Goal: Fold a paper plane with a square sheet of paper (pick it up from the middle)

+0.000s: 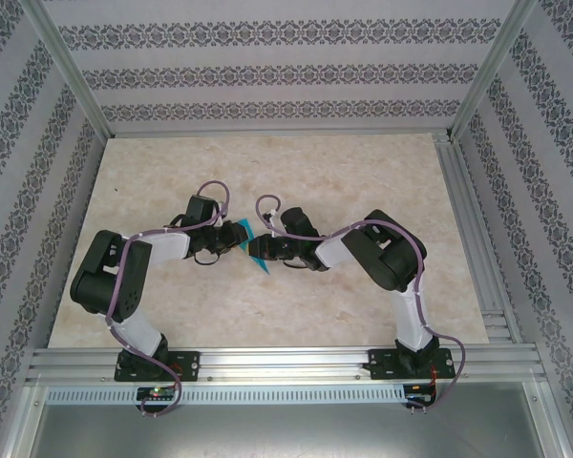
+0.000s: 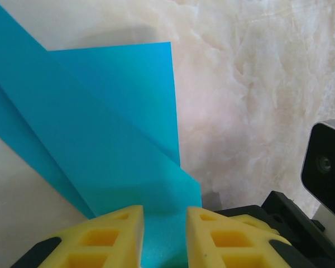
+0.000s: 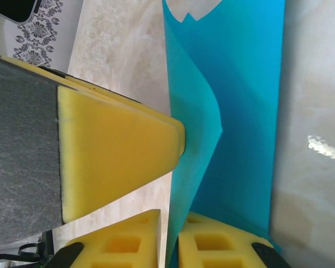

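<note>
The square sheet of paper [image 1: 261, 264], turquoise and partly folded with diagonal creases, lies mid-table between both grippers. In the left wrist view the paper [image 2: 100, 128] spreads ahead, and its near part fills the gap of my left gripper [image 2: 164, 215], whose yellow fingers stand apart. In the right wrist view a raised flap of the paper [image 3: 201, 128] runs up through the narrow gap of my right gripper [image 3: 168, 220]. The right finger touches the flap, and a sliver of table shows beside the left one. The left gripper's finger [image 3: 117, 162] presses its tip against that flap. From above, the left gripper [image 1: 237, 239] and right gripper [image 1: 253, 248] nearly meet.
The marble-patterned table [image 1: 363, 172] is bounded by aluminium rails and patterned walls [image 1: 267, 67]. The right arm's black wrist and camera [image 2: 324, 162] sit close to the left gripper's right side.
</note>
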Robot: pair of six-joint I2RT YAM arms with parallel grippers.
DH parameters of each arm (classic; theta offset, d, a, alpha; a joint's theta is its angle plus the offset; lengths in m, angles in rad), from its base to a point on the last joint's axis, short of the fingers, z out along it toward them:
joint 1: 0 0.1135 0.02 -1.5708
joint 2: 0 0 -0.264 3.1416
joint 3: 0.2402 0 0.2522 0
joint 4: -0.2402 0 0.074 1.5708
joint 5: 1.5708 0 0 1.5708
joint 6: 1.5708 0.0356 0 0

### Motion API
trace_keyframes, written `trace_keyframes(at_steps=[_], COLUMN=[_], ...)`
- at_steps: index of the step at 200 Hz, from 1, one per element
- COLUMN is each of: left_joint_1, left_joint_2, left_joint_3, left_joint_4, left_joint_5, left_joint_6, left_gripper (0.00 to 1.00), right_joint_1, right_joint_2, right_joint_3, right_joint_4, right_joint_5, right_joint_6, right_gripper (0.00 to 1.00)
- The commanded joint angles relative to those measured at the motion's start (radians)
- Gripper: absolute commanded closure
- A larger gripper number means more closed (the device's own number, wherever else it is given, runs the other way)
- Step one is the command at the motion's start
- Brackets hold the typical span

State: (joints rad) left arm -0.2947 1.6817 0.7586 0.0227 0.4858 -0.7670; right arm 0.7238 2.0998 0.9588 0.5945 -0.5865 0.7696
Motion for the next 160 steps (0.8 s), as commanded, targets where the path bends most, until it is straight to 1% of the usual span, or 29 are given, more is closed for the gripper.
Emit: trace_keyframes(at_steps=[1,45,110,131,160], left_joint_1=[0.008,0.007,0.007,0.008,0.007], left_joint_2=[0.016,0.025,0.044,0.042,0.041], left_joint_3=[0.022,0.026,0.042,0.048,0.054], left_joint_4=[0.042,0.042,0.040,0.038,0.029], left_joint_5=[-0.022,-0.025,-0.017,-0.011,-0.013], left_joint_6=[-0.007,-0.011,-0.029,-0.035,-0.035], left_gripper=[0.74,0.74,0.74,0.75,0.74], right_joint_1=[-0.012,-0.020,-0.017,-0.006,0.025], right_joint_2=[-0.016,-0.065,-0.149,-0.181,-0.204], right_joint_3=[0.011,-0.007,-0.039,-0.040,-0.007], right_joint_4=[-0.027,-0.055,-0.175,-0.235,-0.373], right_joint_5=[-0.012,-0.016,0.039,0.090,0.185], right_joint_6=[0.013,0.009,-0.129,-0.202,-0.324], right_gripper=[0.82,0.77,0.68,0.65,0.62])
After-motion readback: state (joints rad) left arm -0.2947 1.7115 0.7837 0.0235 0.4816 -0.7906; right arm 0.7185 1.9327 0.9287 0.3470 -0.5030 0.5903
